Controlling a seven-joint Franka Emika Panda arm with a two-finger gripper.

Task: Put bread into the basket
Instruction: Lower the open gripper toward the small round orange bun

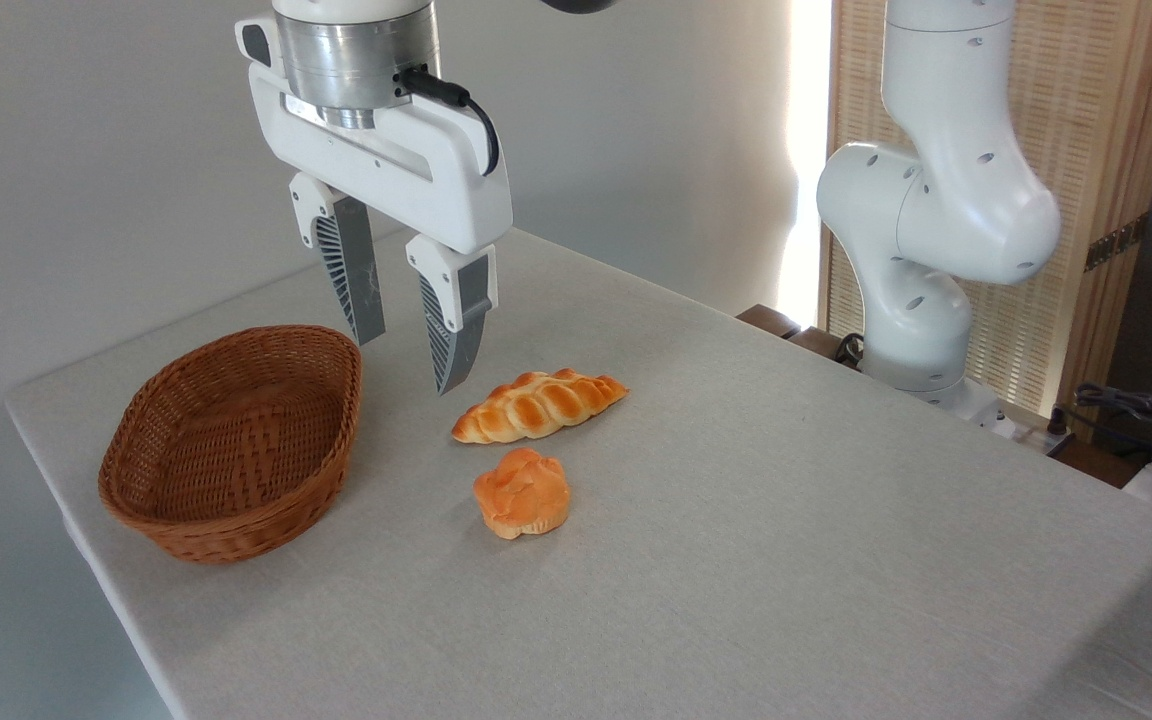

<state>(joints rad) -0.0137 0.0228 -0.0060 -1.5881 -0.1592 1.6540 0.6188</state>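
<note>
The bread (523, 493), a small lumpy orange-golden bun with a paler base, lies on the table near its middle. Left of it stands the basket (232, 440), an oval brown wicker one, with nothing in it. My gripper (406, 360) hangs open above the table, between the basket's right rim and the bun, up and to the left of the bun. Nothing sits between its grey ribbed fingers (453, 335).
A longer braided golden loaf (539, 404) lies just behind the bun, close to my right finger. The grey-clothed table (736, 520) ends at a left edge beside the basket. The arm's white base (921, 250) stands at the back right, with cables (1136, 405) beyond it.
</note>
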